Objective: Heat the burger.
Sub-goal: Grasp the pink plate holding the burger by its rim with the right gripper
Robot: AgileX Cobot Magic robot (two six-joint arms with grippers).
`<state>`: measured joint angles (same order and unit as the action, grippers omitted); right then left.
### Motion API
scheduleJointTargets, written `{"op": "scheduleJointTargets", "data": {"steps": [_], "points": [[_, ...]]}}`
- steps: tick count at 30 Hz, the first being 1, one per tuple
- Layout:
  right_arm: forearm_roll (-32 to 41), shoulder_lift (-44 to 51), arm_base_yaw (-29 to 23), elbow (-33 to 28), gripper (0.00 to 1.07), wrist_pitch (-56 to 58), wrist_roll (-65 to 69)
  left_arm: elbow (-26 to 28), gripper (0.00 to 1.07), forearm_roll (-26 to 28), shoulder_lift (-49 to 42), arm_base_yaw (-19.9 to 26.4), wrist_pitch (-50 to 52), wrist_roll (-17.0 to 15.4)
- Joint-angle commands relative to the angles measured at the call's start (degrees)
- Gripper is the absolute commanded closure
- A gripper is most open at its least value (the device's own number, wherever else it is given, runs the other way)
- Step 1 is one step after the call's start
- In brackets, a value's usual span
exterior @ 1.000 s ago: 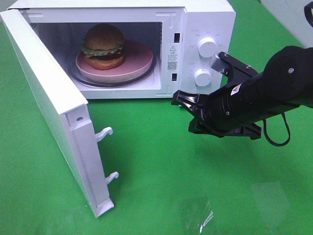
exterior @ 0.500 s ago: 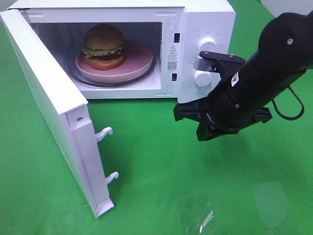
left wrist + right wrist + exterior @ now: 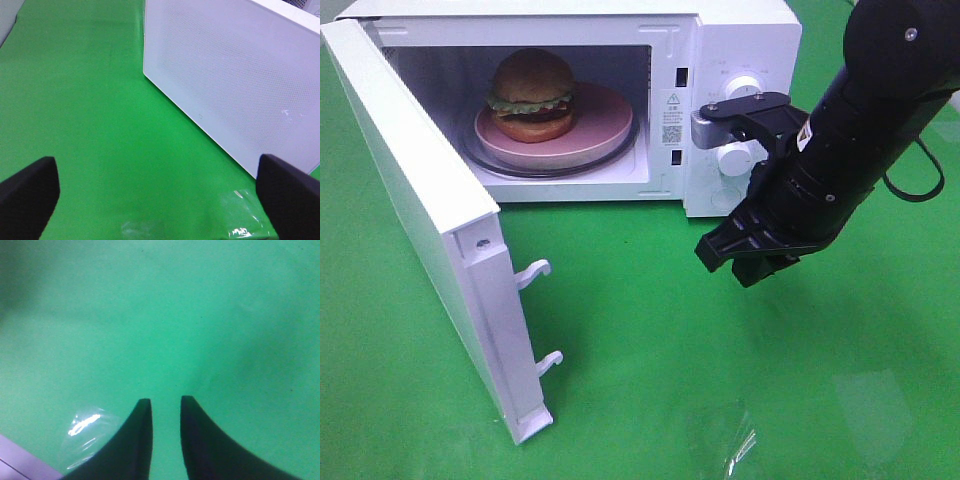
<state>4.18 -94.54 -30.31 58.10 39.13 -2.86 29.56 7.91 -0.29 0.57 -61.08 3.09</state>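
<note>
Green mat [image 3: 650, 350]: right gripper [image 3: 745, 262] has lifted beside the microwave [image 3: 740, 40], fingers slightly parted, empty; left gripper [image 3: 157, 180] spread wide; burger [image 3: 531, 95] sits on the plate [image 3: 605, 125] inside, so swinging the door [image 3: 420, 220] closed looks next.

Microwave [image 3: 740, 30]: white, standing far on the table, its cavity open.
Door [image 3: 410, 200]: swung wide to the left, reaching toward the near side; two white hooks [image 3: 532, 272] on its edge.
Plate [image 3: 605, 128]: pink, round, on the glass tray [image 3: 560, 172] inside the cavity.
Knobs [image 3: 745, 86]: two, white, on the right panel, one above the other.
Table cover [image 3: 650, 330]: green, with a glossy patch [image 3: 730, 440] at the near side.
</note>
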Motion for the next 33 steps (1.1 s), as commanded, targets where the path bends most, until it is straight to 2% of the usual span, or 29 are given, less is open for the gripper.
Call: {"op": "scheduleJointTargets", "data": {"steps": [1,2,6,13,16,17,18,19,20,21,24,25,33], "points": [[-0.1,0.5,0.2,0.5,0.72,0.5,-8.7,0.1,0.06,0.2,-0.3,0.2,-0.3,-0.3],[-0.1,0.5,0.2,0.5,0.66,0.5,-12.4,0.1,0.06,0.2,-0.3,0.2,-0.3,-0.3],[-0.1,0.5,0.2,0.5,0.58,0.5,-21.8,0.1,0.06,0.2,-0.3,0.2,-0.3,-0.3],[-0.1,0.5,0.2,0.5,0.54,0.1,-30.1,0.1,0.06,0.2,-0.3,0.2,-0.3,-0.3],[-0.3,0.5,0.2,0.5,0.49,-1.5,-34.7,0.1,0.06,0.2,-0.3,0.2,-0.3,-0.3],[-0.4,0.5,0.2,0.5,0.44,-2.8,-35.8,0.1,0.06,0.2,-0.3,0.2,-0.3,-0.3],[-0.4,0.5,0.2,0.5,0.44,-2.8,-35.8,0.1,0.06,0.2,-0.3,0.2,-0.3,-0.3],[-0.8,0.5,0.2,0.5,0.37,-4.4,-36.1,0.1,0.06,0.2,-0.3,0.2,-0.3,-0.3],[-0.8,0.5,0.2,0.5,0.37,-4.4,-36.1,0.1,0.06,0.2,-0.3,0.2,-0.3,-0.3],[-1.8,0.5,0.2,0.5,0.29,-6.0,-36.1,0.1,0.06,0.2,-0.3,0.2,-0.3,-0.3],[-2.6,0.5,0.2,0.5,0.25,-6.9,-36.1,0.1,0.06,0.2,-0.3,0.2,-0.3,-0.3],[-4.2,0.5,0.2,0.5,0.19,-7.8,-36.1,0.1,0.06,0.2,-0.3,0.2,-0.3,-0.3],[-10.1,0.5,0.2,0.5,0.18,-10.0,-39.6,0.1,0.06,0.2,-0.3,0.2,-0.3,-0.3]]}}
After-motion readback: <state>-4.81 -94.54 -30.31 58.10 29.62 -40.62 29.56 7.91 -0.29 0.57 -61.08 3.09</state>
